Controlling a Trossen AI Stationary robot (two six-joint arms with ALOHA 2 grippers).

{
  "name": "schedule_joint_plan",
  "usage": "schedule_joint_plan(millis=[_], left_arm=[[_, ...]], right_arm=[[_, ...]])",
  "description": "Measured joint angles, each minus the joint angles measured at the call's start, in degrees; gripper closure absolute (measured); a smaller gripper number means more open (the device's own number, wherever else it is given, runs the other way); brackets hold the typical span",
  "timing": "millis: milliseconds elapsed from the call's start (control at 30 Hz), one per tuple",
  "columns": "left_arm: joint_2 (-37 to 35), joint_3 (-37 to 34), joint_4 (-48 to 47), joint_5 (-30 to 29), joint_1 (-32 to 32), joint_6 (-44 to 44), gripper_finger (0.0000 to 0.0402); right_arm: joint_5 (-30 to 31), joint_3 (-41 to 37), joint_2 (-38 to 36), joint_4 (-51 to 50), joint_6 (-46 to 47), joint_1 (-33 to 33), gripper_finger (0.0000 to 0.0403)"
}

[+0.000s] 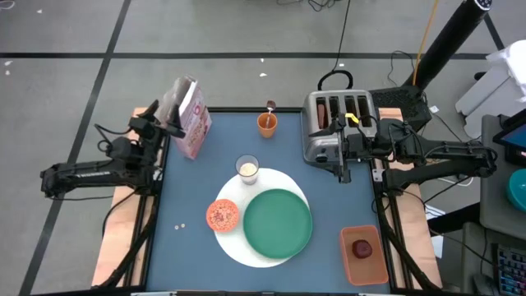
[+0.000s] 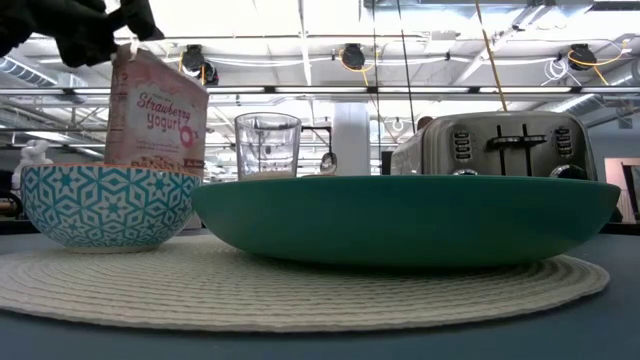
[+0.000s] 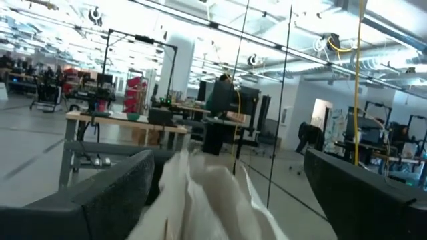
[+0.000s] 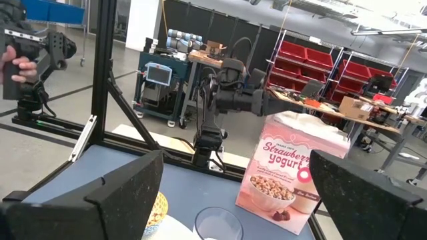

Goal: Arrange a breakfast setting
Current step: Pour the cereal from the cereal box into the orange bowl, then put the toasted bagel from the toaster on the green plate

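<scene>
Blue tabletop (image 1: 189, 247) carries a round white mat (image 1: 246, 251) with the green plate (image 1: 278, 223) and cereal-filled bowl (image 1: 222, 215) on it, a glass (image 1: 247, 169) at its far edge. At the far left corner, the left gripper (image 1: 168, 125) openly straddles the pink cereal box (image 1: 193, 119) at its open top. Light, crushable cardboard; its side panels look a firmer hold. The right gripper (image 1: 343, 168) waits wide open beside the toaster (image 1: 339, 123).

Both arms matte black, boxy jointed links with black cables looped along them; left gripper (image 1: 174, 125) and right gripper (image 1: 343, 171) have broad, flat, dark, rough-textured fingers (image 4: 127, 193).
</scene>
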Motion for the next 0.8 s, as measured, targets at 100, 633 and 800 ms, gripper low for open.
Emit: schedule_joint_plan(millis=[100,633,800], left_arm=[[0.00,1.05,-0.02,0.00,0.00,0.89,0.0009],[0.00,9.01,-0.31,15.13,-0.07,4.14,0.0009],[0.14,9.73,-4.27,21.84,-2.05,2.37,0.0009]], right_arm=[[0.00,0.00,0.01,-0.02,0.01,0.00,0.0035],[21.94,0.00,0.03,0.06,4.71,-0.02,0.0035],[27.04,0.00,1.41,1.86,5.70,-0.02,0.0035]])
